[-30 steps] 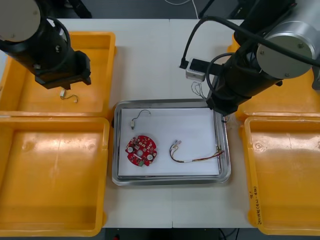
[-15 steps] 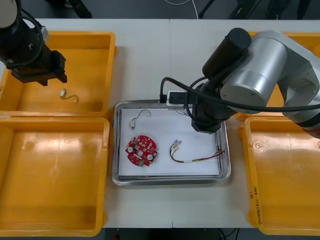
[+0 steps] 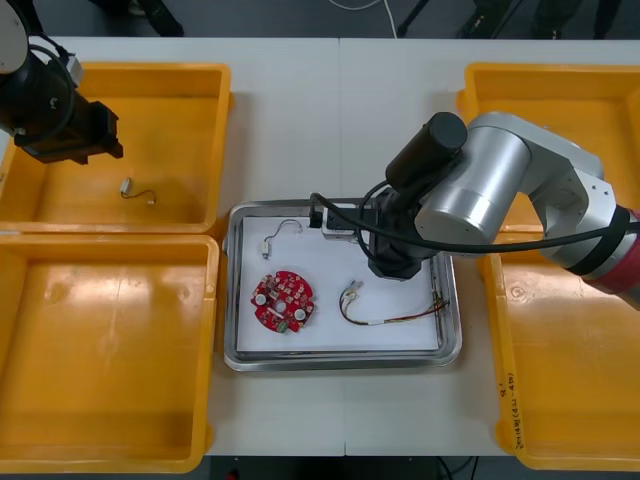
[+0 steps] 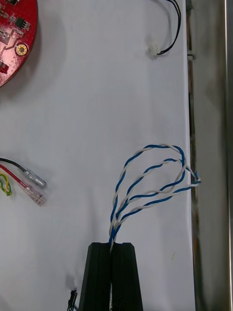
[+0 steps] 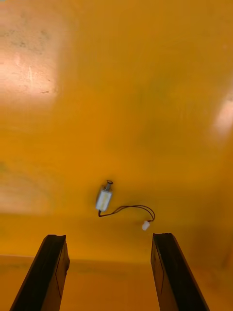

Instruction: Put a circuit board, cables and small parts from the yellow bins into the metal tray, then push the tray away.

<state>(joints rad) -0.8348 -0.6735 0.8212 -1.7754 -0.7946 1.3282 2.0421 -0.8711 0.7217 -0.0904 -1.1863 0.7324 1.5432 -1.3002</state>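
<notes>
My right gripper (image 4: 111, 245) is shut on a twisted blue and white cable (image 4: 150, 180), whose loops lie on the white inside of the metal tray (image 3: 340, 362) near its wall (image 4: 208, 146). My right arm (image 3: 450, 200) reaches over the tray's far half. The tray holds a round red circuit board (image 3: 283, 298), a red and yellow cable (image 3: 385, 312) and a small metal part on a black cable (image 3: 278, 235). My left gripper (image 5: 109, 238) hangs open above a small metal part (image 5: 104, 198) in the far left yellow bin (image 3: 200, 75).
The near left yellow bin (image 3: 110, 452) and near right yellow bin (image 3: 520, 400) look bare inside. The far right yellow bin (image 3: 540, 75) lies behind my right arm. Bare table runs between the far bins and in front of the tray.
My right arm has swung left from the tray's far right corner to over the tray, carrying the blue and white cable. My left arm has drawn back toward the far left bin's outer side.
</notes>
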